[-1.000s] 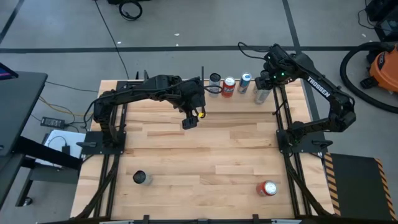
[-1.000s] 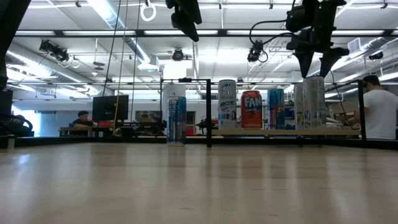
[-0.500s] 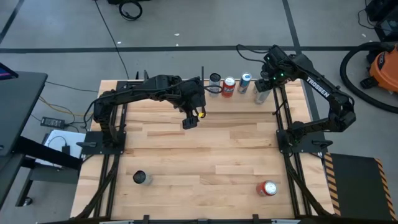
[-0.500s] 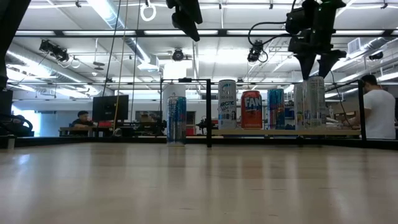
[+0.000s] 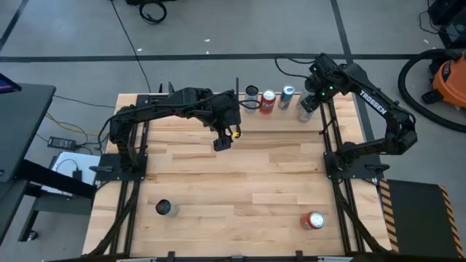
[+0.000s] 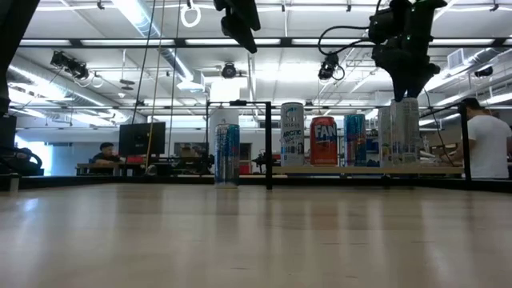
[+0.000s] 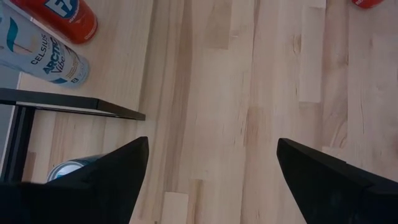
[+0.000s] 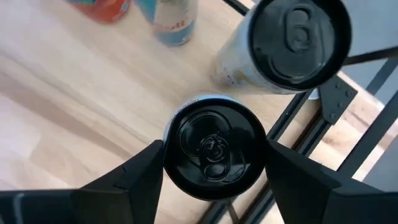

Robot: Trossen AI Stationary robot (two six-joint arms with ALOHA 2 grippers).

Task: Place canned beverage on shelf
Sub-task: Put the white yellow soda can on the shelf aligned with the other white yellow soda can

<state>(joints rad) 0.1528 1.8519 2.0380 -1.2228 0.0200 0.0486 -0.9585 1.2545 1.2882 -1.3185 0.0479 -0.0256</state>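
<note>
The shelf (image 5: 280,116) is a pale panel with black rods at the table's far right, and several cans stand upright on it. My right gripper (image 8: 214,144) points down just over the rightmost black-topped can (image 8: 214,155), open, one finger on either side of the can's top. In the low view its fingertips (image 6: 404,90) end just above that can (image 6: 406,132). A taller can (image 8: 298,37) stands right beside it. My left gripper (image 5: 223,142) hangs open over the middle of the table, holding nothing.
A blue and white can (image 6: 227,154) stands on the table left of the shelf's black post (image 6: 268,144). A dark-topped can (image 5: 166,208) stands near the front left, and a red can (image 5: 314,220) stands near the front right. People are at desks beyond the table.
My right gripper has stayed over the rightmost can and rolled about its own pointing line. Its fingers, seen spread apart in the low view a second ago, now line up one behind the other. The cans have not moved.
</note>
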